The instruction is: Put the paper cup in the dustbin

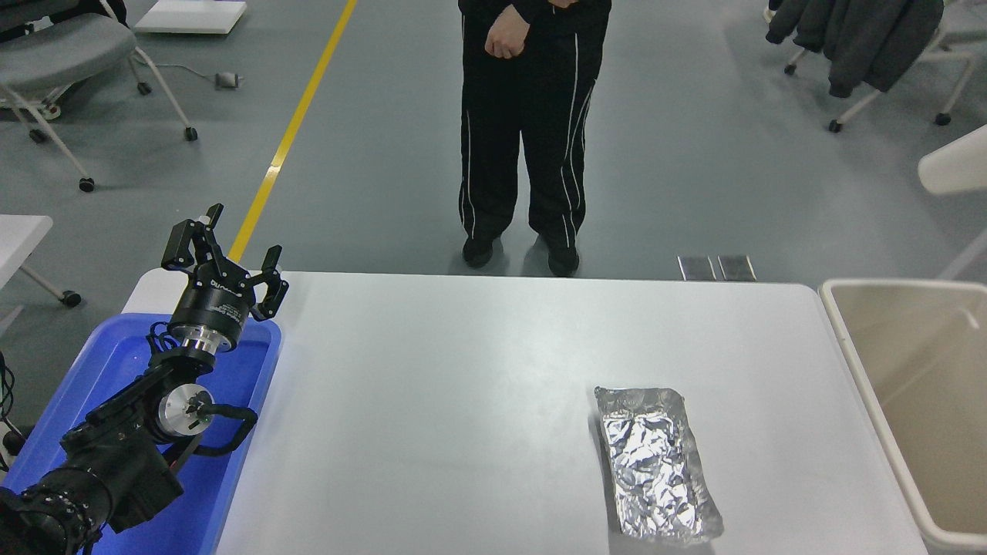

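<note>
The cream-white paper cup [956, 169] shows only in part at the right edge, in the air above the floor and beyond the dustbin. What holds it is out of view, as is my right gripper. The beige dustbin [856, 362] stands at the table's right end, open at the top. My left gripper [224, 254] is open and empty, parked at the lower left over the blue tub.
A crinkled silver foil tray [655, 462] lies on the white table [463, 401] at the right front. A blue plastic tub [116, 362] sits at the left. A person [524, 123] stands at the far side. Chairs stand on the floor behind.
</note>
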Controlling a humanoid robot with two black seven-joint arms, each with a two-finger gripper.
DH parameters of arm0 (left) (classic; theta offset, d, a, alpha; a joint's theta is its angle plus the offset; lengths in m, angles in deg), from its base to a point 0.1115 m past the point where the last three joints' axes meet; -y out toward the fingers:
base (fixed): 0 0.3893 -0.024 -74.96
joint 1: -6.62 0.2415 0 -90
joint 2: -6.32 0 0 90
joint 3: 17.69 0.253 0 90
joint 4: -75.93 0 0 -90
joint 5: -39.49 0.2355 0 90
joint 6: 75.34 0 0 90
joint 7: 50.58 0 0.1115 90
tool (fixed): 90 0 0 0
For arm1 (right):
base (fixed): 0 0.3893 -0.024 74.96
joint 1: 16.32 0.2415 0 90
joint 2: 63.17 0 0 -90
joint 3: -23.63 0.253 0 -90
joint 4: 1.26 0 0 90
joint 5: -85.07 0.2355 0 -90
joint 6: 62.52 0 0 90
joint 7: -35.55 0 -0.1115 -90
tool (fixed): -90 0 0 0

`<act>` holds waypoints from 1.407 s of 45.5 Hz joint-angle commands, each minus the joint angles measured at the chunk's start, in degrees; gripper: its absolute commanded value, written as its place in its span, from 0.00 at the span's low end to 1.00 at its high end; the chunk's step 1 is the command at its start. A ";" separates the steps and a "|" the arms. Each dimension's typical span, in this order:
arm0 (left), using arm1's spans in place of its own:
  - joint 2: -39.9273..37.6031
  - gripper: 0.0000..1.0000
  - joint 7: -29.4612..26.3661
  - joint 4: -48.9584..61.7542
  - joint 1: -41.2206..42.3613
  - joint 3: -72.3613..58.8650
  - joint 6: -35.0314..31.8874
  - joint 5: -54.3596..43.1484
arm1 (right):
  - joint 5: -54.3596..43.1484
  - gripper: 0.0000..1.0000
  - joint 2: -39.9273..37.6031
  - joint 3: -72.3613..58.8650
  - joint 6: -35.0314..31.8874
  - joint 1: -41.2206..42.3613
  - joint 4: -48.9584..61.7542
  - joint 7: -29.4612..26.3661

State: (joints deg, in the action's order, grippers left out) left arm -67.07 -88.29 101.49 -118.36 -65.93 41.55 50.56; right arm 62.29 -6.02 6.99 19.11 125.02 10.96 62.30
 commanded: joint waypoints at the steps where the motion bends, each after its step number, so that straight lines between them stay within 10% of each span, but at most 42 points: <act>1: 0.00 1.00 0.00 0.02 0.00 0.00 0.00 0.01 | 0.37 0.00 1.20 1.17 8.01 -7.65 0.88 -5.92; 33: 0.00 1.00 0.00 0.02 0.00 0.00 0.00 0.01 | 0.72 0.00 12.98 6.88 12.32 -18.03 0.79 -6.62; 42: 0.00 1.00 0.00 -0.07 0.00 0.00 0.00 0.01 | 1.68 0.95 12.63 7.23 16.54 -17.94 0.79 -6.54; 64: 0.00 1.00 0.00 -0.07 0.00 0.00 0.00 0.01 | 9.15 0.99 12.37 7.41 16.98 -11.88 0.18 -6.62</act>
State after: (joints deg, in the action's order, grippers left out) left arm -67.07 -88.29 101.49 -118.36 -65.94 41.55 50.57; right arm 66.14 6.56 14.30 35.96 108.71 11.37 55.75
